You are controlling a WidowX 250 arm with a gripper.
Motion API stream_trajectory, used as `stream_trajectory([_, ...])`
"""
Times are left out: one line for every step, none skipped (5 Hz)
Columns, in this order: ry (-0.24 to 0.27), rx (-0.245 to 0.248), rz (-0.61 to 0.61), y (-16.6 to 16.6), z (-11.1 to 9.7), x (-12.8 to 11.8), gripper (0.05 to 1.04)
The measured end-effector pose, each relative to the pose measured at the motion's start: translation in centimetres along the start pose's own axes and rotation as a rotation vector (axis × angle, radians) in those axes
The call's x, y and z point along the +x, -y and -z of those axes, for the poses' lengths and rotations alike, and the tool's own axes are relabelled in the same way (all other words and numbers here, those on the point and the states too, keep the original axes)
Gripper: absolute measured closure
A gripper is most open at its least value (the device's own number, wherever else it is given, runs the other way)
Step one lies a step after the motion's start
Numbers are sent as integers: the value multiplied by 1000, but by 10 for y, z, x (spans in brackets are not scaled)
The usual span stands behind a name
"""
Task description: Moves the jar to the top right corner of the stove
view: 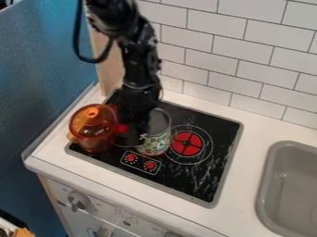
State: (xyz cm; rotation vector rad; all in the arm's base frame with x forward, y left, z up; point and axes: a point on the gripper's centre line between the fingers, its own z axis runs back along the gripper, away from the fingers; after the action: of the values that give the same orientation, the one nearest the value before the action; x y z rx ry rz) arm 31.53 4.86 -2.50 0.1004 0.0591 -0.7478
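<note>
Where the arm hangs, a jar stands.

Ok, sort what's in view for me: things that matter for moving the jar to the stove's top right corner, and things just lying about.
Part of the job:
Patterned jar
Black stove, where the jar should end up
Gripper, down by the jar

Just there:
Orange lidded pot, at the stove's left edge
Gray sink, on the right
</note>
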Motion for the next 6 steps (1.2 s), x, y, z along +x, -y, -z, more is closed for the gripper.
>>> stream_trajectory([68, 15, 72, 0, -7, 24, 83])
stream_trajectory([117, 3, 166, 7, -7, 47, 83])
stream_trajectory([163, -3, 227, 10, -11, 67, 83])
stream_trajectory([195, -40, 271, 10, -4, 85, 82])
stream_trajectory([239, -62, 326, 10, -3, 108, 83])
stream_trajectory([237, -67, 365, 13, -2, 121, 82])
